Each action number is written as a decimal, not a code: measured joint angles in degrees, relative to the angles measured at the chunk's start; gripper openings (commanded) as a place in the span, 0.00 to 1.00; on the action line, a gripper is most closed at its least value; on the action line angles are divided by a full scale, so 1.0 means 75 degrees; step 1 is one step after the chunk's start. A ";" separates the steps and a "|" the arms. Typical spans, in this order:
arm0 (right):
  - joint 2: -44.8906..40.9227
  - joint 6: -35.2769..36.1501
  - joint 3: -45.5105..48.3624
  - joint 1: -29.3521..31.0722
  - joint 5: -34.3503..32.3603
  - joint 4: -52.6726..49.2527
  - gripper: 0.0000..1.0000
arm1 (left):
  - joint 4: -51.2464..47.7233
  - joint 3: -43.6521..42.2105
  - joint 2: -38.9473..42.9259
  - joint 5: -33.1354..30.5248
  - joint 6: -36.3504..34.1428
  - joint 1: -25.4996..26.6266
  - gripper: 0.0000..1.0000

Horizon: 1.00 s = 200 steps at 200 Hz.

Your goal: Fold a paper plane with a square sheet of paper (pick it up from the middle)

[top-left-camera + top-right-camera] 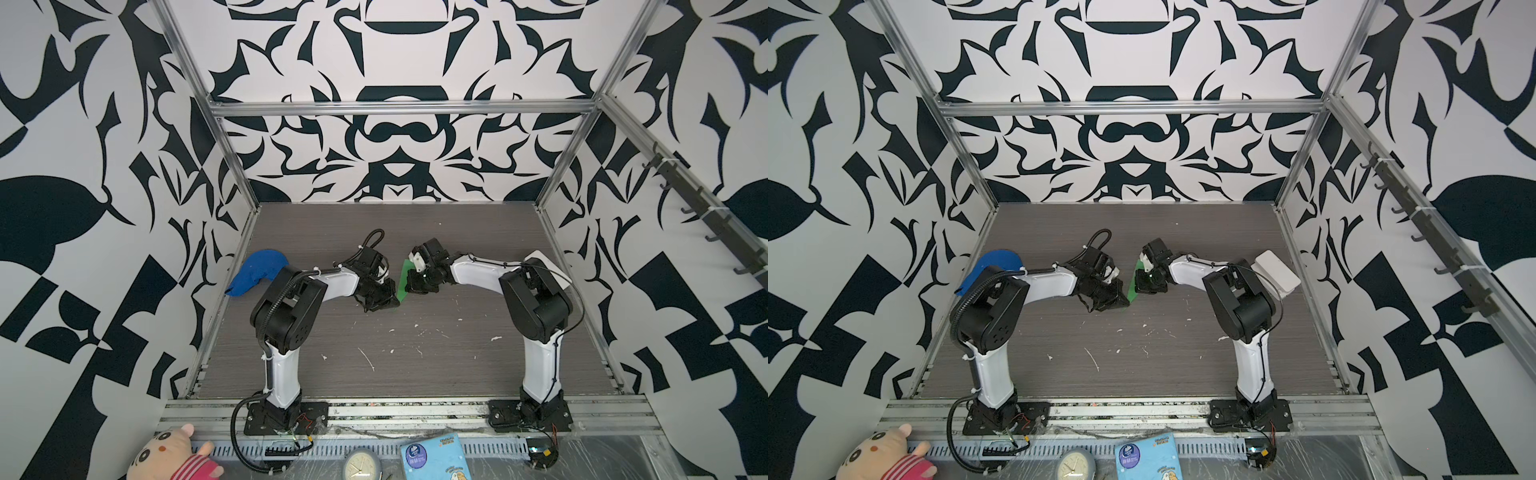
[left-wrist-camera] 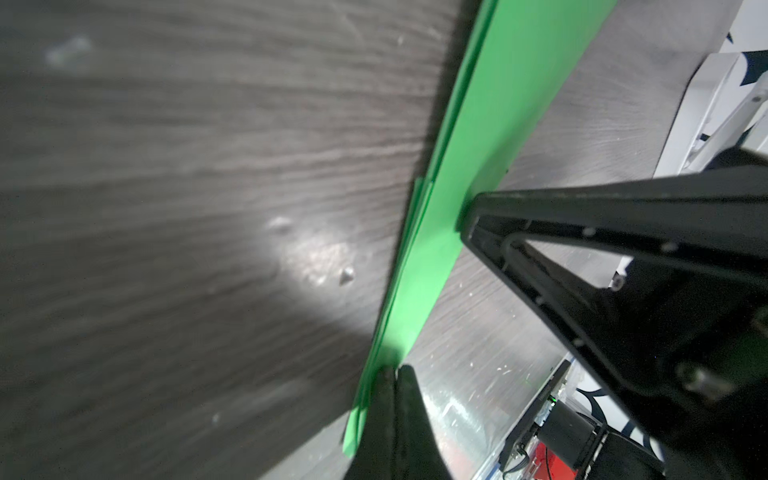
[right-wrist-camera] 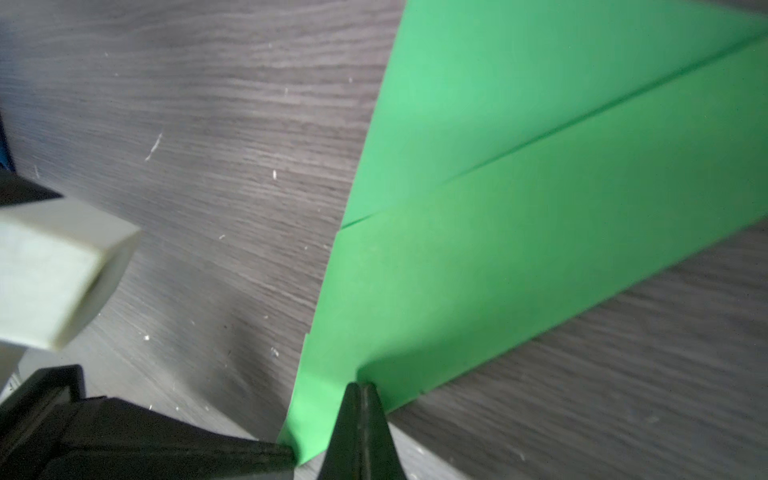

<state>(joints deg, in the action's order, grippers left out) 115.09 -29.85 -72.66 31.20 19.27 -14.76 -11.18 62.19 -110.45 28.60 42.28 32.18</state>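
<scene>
The square sheet of paper is now folded into a narrow, bright green paper plane [image 1: 402,287] [image 1: 1132,293] with a lengthwise crease. It is held on edge over the middle of the table, between both grippers. My left gripper [image 1: 394,302] [image 2: 395,370] is shut on its near end, where the left wrist view shows the layered edge [image 2: 440,216]. My right gripper [image 1: 410,286] [image 3: 360,386] is shut on the lower edge of the paper [image 3: 540,232], close to the same corner. In the right wrist view, a black fingertip [image 3: 274,455] of the left gripper touches that corner.
A blue cloth cap [image 1: 259,272] lies at the table's left edge, behind the left arm. A white box [image 1: 1277,270] sits at the right edge, behind the right arm. White specks dot the grey table [image 1: 415,353]. A plush toy [image 1: 174,455], a clock [image 1: 360,465] and a blue packet [image 1: 434,457] lie beyond the front rail.
</scene>
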 measured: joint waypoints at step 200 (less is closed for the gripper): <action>0.0108 0.0012 -0.0321 0.0055 -0.0338 -0.0434 0.00 | -0.0020 -0.1072 0.0871 -0.0009 0.0050 -0.0096 0.00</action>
<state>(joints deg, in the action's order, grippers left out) 115.90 -29.76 -75.07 31.62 16.73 -18.02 -11.33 54.15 -103.92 28.53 42.65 31.46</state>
